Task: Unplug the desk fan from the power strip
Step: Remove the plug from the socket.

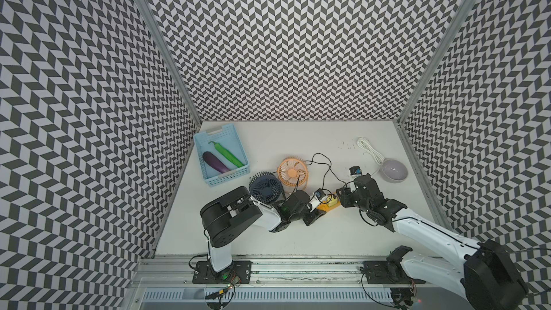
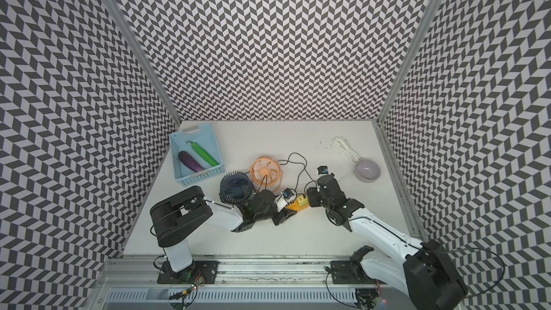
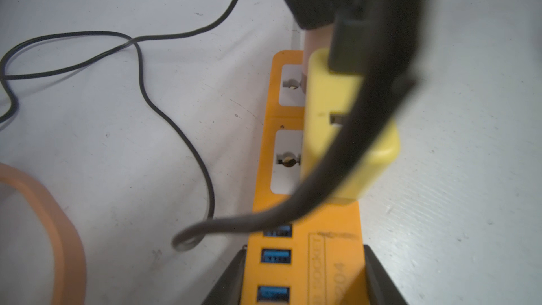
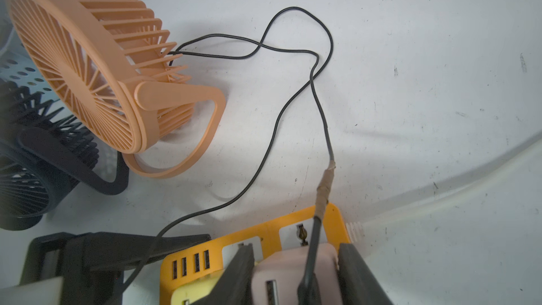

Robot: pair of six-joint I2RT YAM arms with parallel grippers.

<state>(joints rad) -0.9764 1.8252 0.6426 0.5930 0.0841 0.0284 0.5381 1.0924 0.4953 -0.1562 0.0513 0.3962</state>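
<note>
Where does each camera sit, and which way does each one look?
Both top views: high above the front edge, looking down on the table; both arms show, left claw and right claw meeting at the power strip.
Left wrist: on the left arm, looking along the power strip; its fingers show, clamping it, and the right claw beyond.
Right wrist: on the right arm, looking toward the orange fan; its fingers show, shut on a pale adapter.
Shared: both wrist views show the power strip and a black cable.

Table: basket, orange fan, power strip, bowl
</note>
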